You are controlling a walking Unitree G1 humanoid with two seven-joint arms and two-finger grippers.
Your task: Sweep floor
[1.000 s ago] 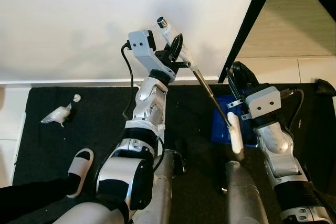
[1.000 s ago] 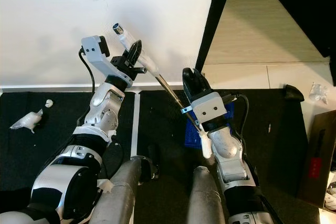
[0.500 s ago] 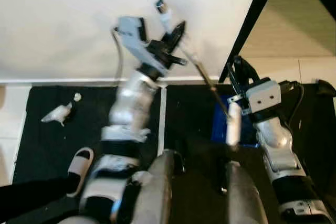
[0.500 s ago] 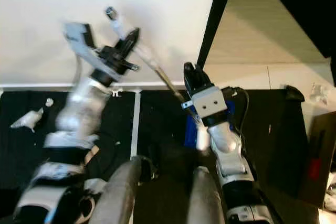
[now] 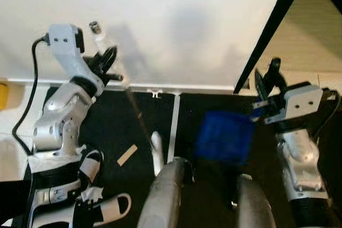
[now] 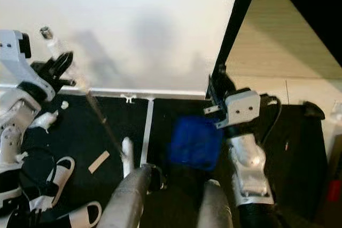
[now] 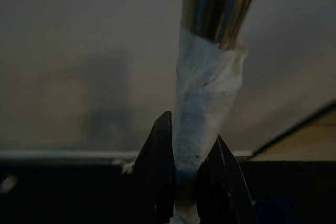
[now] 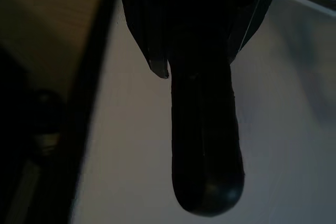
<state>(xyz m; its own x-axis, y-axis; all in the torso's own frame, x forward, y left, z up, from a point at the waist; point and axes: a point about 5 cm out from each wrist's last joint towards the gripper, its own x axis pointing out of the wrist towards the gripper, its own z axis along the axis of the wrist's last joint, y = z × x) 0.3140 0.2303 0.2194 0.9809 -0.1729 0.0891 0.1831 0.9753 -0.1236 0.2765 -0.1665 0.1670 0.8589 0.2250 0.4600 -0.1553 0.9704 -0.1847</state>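
We judge the broom (image 5: 140,126) light, stiff and long enough to swing, best held on its cloth-wrapped upper handle (image 7: 206,103), where our left claw (image 5: 105,65) is closed; its thin metal shaft slants down from that claw to the black floor mat (image 5: 112,126). Our right claw (image 5: 267,81) grips a dark handle (image 8: 205,145), the blurred blue dustpan (image 5: 223,136) hanging just below it.
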